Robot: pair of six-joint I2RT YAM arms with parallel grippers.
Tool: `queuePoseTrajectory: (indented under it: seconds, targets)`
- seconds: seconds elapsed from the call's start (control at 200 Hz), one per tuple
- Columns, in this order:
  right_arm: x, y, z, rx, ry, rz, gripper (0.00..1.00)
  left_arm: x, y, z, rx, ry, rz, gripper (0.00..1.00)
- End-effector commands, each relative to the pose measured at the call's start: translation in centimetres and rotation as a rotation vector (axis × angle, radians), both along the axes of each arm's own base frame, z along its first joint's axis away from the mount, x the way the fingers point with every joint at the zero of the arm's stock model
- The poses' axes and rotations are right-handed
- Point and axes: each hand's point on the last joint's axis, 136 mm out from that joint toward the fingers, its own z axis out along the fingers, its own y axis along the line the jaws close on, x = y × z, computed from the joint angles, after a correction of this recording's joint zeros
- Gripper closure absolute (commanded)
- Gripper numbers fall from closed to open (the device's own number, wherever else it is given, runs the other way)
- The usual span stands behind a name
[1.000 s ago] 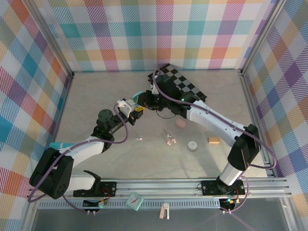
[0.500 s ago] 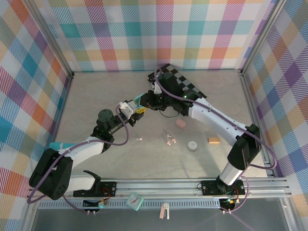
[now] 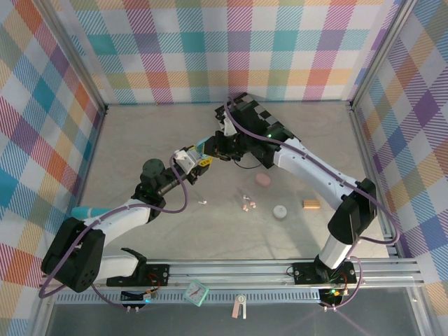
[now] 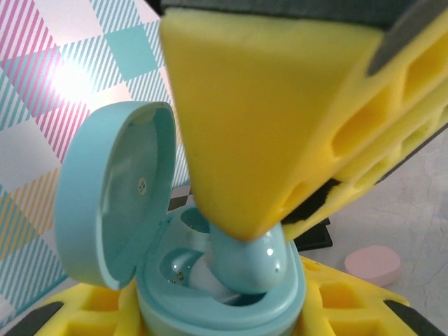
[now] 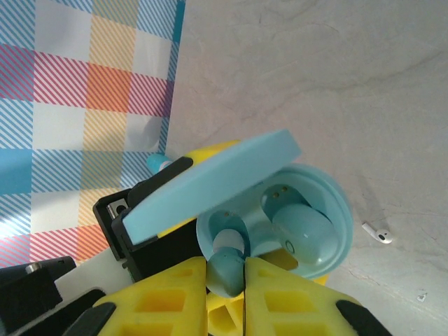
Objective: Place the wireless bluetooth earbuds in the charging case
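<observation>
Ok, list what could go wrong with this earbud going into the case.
1. The right gripper pinches the earbud, which looks tilted over its socket in the charging case; it may jam instead of seating.
2. The open lid hangs close over that gripper; withdrawing could knock it.
3. The left gripper alone holds the case; a hard push could twist it loose.

No legible text, label, brand, number or sign appears in any view. A small round mark inside the open lid (image 4: 142, 185) of the pale blue charging case (image 4: 210, 318) is too small to read.
</observation>
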Motion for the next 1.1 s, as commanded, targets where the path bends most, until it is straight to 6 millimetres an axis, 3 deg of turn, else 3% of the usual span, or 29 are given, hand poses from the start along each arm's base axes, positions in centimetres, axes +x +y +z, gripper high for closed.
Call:
queuePoseTrajectory:
  seconds: [0.0,0.33,0.765,1.1]
  targets:
    - [-0.1,0.0,-0.5,-0.015,0.034,0.015,0.82,-1.1,-0.5,2.2,-0.006,-0.092,-0.049,0.68]
    - [0.7,-0.3,-0.4,-0.044,0.012,-0.009,0.71,-1.8,-0.8,2.1,-0.002,-0.085,-0.09,0.68]
    - [1.0,-0.9,-0.6,-0.082,0.012,-0.007,0.82,-2.1,-1.1,2.4,-0.008,-0.082,-0.114,0.68]
    - [0.3,-0.8,0.8,0.036,0.104,0.063,0.84,-2.5,-1.3,2.4,-0.019,-0.121,-0.142,0.69]
